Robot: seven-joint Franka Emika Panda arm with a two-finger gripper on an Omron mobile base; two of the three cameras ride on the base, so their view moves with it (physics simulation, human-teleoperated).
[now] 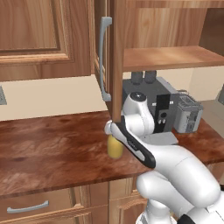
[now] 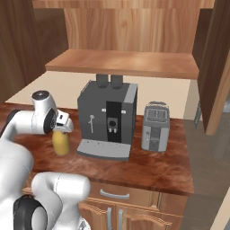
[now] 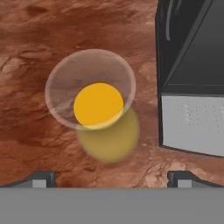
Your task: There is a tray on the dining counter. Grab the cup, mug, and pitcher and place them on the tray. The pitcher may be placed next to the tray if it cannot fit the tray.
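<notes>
A clear cup with yellow drink in it stands upright on a wood counter, just left of a grey coffee machine. My gripper hangs straight above it, pointing down, jaws open wide with nothing between them. In the hand view I look down into the cup through its pale rim, with the dark fingertips spread to either side below it. In the base views my white hand sits right over the cup's rim. The tray, the pitcher, the mug and the dining counter are out of view.
The coffee machine stands close to the right of the cup, with a silver toaster beyond it. An open cabinet door with a grey handle hangs over the counter beside my arm. A wooden shelf spans overhead.
</notes>
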